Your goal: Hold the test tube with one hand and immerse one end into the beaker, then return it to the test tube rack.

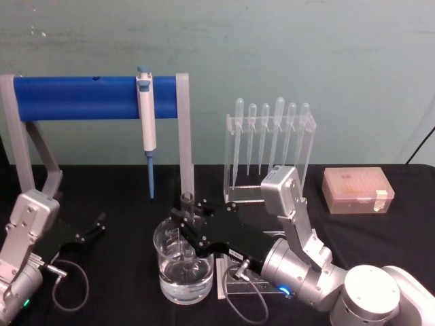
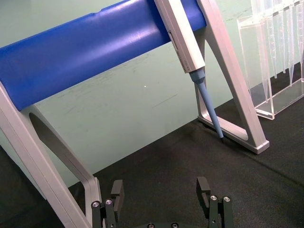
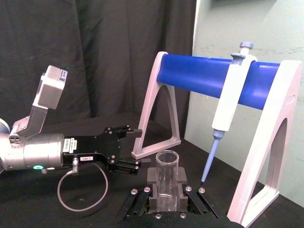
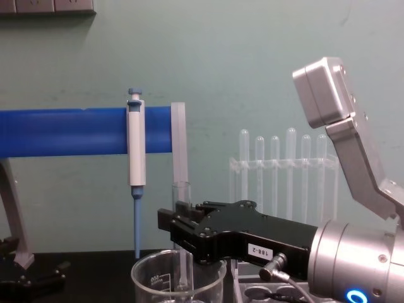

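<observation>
Plainly upright, the test tube [image 1: 187,204] has its lower end down inside the beaker [image 1: 168,275] and its open rim above the beaker's lip. The right gripper [image 1: 188,217] pinches the tube just above the beaker's rim. Well to the beaker's left, the left gripper [image 1: 94,227] sits low over the black table [image 1: 380,251], fingers spread.
</observation>
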{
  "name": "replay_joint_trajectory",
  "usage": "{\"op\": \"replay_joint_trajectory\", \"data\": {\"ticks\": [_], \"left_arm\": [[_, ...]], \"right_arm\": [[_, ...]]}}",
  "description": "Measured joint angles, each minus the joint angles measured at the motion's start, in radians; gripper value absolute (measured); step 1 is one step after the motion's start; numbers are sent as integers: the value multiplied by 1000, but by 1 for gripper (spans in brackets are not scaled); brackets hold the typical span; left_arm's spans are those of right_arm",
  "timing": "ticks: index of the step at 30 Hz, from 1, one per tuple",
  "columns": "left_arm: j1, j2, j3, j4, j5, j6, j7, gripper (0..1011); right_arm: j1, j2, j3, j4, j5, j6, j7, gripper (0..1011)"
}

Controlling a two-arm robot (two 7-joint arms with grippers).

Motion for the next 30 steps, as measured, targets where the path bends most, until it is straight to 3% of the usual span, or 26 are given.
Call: {"op": "replay_joint_trajectory", "data": {"ticks": [30], "left_arm": [[0,0,0,0,0,0,0,1000]], "right_arm": [[0,0,0,0,0,0,0,226]]}}
